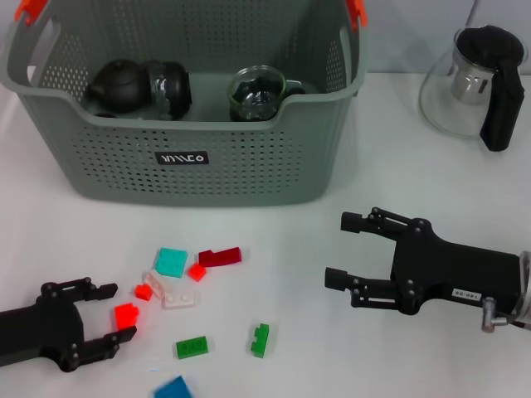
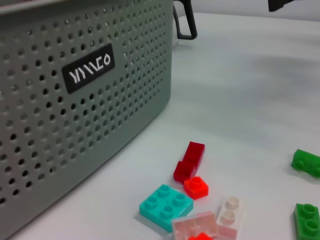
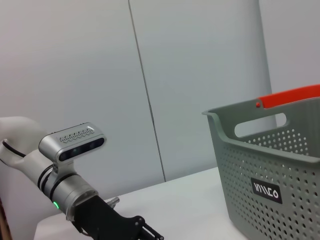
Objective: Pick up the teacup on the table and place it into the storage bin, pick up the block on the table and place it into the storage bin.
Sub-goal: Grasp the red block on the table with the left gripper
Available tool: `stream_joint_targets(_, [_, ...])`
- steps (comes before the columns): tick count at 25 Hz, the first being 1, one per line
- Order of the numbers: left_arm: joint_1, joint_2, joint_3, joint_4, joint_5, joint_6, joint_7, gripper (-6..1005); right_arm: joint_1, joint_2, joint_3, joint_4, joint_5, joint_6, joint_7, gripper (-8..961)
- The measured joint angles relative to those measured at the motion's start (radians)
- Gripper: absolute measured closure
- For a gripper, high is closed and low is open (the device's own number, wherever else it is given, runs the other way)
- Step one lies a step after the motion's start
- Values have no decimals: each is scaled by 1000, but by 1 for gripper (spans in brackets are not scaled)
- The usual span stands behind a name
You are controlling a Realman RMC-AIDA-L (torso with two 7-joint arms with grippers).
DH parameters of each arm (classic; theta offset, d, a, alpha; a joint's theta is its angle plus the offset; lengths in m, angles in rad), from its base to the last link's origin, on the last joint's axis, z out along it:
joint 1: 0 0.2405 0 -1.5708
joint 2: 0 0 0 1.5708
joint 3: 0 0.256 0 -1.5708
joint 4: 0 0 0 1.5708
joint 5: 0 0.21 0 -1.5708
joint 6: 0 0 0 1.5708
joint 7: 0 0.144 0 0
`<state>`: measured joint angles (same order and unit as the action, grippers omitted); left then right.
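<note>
- The storage bin stands at the back of the white counter; a dark teapot and a glass teacup lie inside it.
- The left hand is low on the counter, fingers spread around a bright red block, not clenched on it.
- Other blocks lie beside it: teal, dark red, green.
- The right hand is released, holding nothing, in front of the bin.
- A glass pot stands far right.

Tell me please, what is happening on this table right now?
The left gripper has its fingers open around a red block among scattered blocks. The right gripper hovers open and empty in front of the storage bin, which already holds a black teapot and glass cups.
</note>
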<state>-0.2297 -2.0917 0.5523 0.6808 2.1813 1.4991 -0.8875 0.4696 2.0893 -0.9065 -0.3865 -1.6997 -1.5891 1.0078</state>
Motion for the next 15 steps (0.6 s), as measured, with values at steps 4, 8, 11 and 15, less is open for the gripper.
stream_joint_targets(4, [-5, -1, 0, 0, 1, 3, -1, 298, -5, 1, 0, 1, 0, 0, 0, 44])
stream_joint_targets(8, [-5, -1, 0, 0, 2, 5, -1, 377, -7, 1, 0, 1, 0, -1, 0, 43])
stream_joint_targets(11, [-5, -2, 1, 0, 4, 6, -1, 376, -7, 2, 0, 2, 0, -2, 0, 43])
stream_joint_targets(15, [-6, -4, 8, 0, 9, 5, -1, 390, -8, 2, -1, 2, 0, -3, 0, 43])
